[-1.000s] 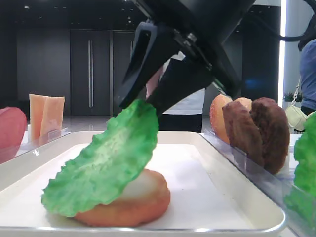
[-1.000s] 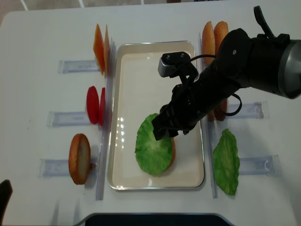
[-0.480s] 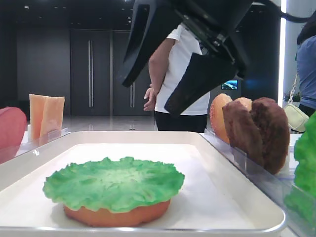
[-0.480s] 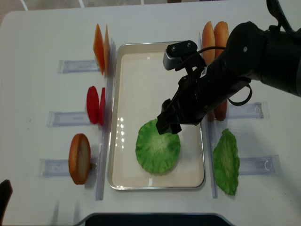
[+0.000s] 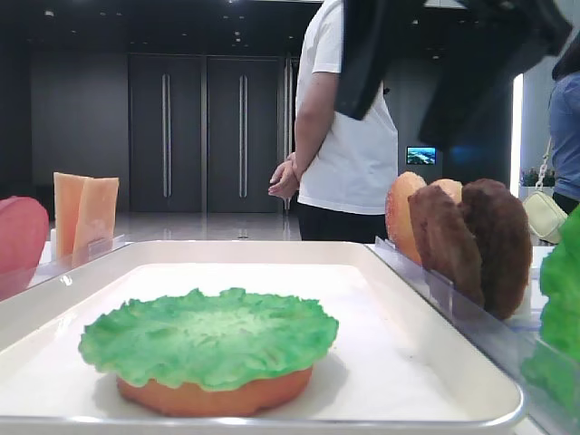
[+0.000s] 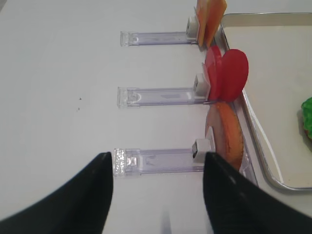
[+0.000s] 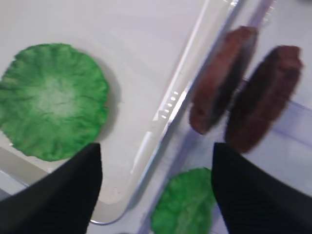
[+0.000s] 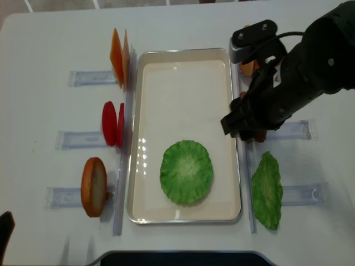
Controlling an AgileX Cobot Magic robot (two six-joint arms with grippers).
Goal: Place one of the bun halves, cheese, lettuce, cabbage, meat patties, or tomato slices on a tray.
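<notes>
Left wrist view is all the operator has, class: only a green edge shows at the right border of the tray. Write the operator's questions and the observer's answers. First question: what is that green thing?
Observer: A lettuce leaf lying flat inside the tray.
Operator: Directly on the liner?
Observer: No, it covers a bun half; the low side view shows the orange crust under it.
Operator: Is the right gripper holding it?
Observer: No. The right gripper is open and empty, above the tray's right rim near the meat patties.
</notes>
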